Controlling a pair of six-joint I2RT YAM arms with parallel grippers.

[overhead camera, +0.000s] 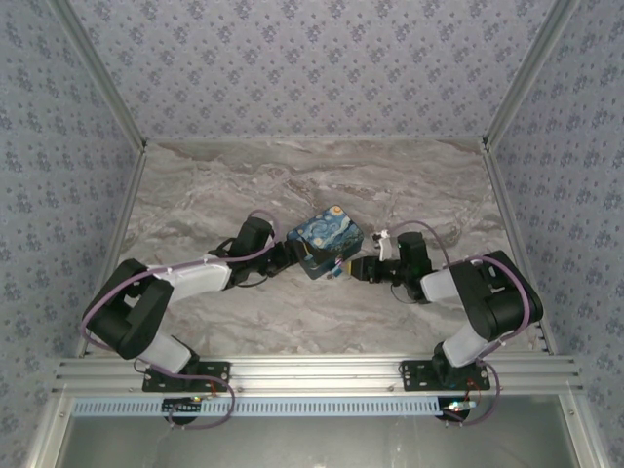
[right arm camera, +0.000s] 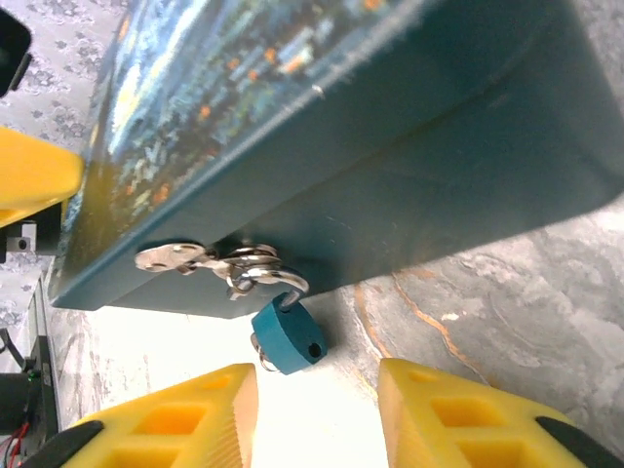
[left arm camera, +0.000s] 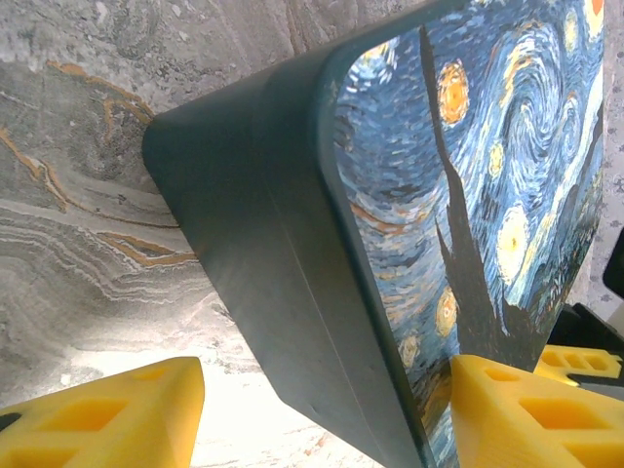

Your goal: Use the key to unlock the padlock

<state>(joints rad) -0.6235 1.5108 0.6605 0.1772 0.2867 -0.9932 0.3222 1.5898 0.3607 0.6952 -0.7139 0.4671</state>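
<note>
The small teal padlock point(right arm camera: 290, 336) hangs by its thin shackle from the metal hasp point(right arm camera: 210, 258) on the dark side of the painted box point(overhead camera: 327, 242). A dark hole shows on the padlock's face. A thin metal loop point(right arm camera: 257, 353) pokes out behind its lower edge; I cannot tell whether that is the key. My right gripper point(right arm camera: 317, 378) is open just below the padlock, with nothing between its yellow fingers. My left gripper point(left arm camera: 327, 409) is open and straddles the box's near left side, one finger point(left arm camera: 531, 409) against the painted lid, the other point(left arm camera: 117, 414) apart from the dark side.
The box sits mid-table on the marble top point(overhead camera: 292, 185), with my left gripper point(overhead camera: 285, 255) and right gripper point(overhead camera: 353, 268) at its two sides. Patterned walls point(overhead camera: 58, 146) close in the left, right and back. Open marble lies behind the box.
</note>
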